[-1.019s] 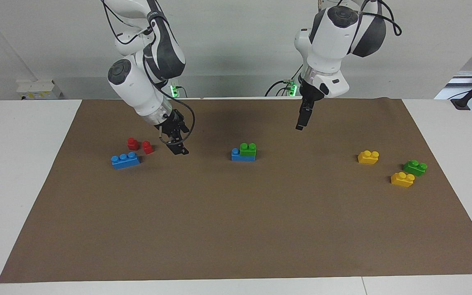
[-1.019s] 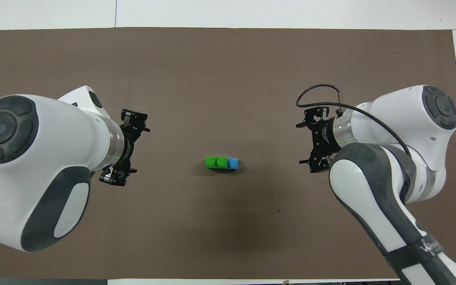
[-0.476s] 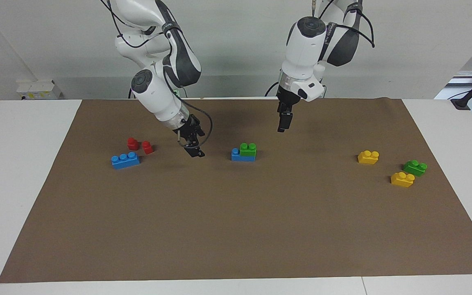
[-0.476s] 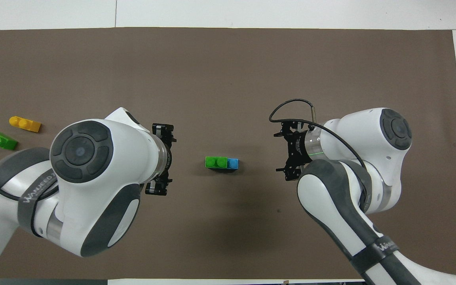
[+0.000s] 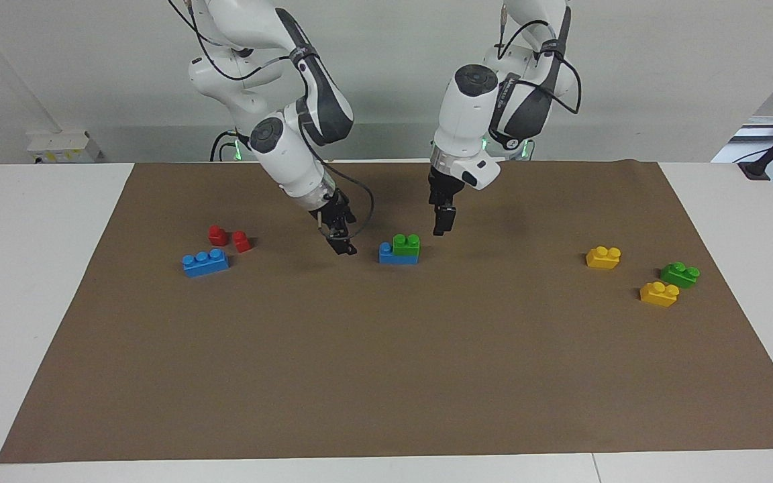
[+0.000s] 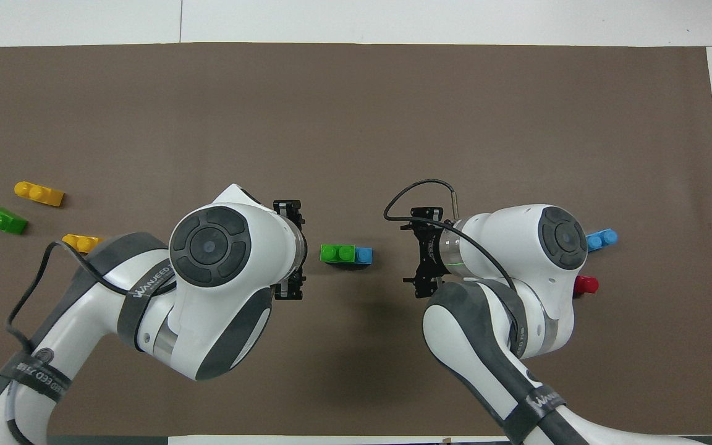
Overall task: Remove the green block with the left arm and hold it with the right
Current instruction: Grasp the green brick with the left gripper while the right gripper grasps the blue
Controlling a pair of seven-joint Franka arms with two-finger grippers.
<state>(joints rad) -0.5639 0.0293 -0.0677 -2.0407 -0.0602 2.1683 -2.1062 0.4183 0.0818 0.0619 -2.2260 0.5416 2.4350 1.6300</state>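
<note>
A green block (image 5: 406, 244) (image 6: 338, 253) sits stacked on one end of a blue brick (image 5: 391, 255) (image 6: 364, 254) in the middle of the brown mat. My left gripper (image 5: 440, 227) (image 6: 294, 250) hangs open, well above the mat, beside the green block toward the left arm's end. Beside the blue brick, toward the right arm's end, my right gripper (image 5: 345, 247) (image 6: 421, 253) is low over the mat and also open. Neither gripper touches the stack, and nothing is between their fingers.
Toward the left arm's end lie a second green block (image 5: 680, 274) (image 6: 0, 219) and two yellow bricks (image 5: 603, 257) (image 5: 659, 294). Toward the right arm's end lie a longer blue brick (image 5: 205, 262) (image 6: 601, 238) and two small red pieces (image 5: 218, 235) (image 5: 241, 241).
Both grippers have closed in on the stacked bricks from either end of the table, and the left one has dropped lower. The bricks have not moved.
</note>
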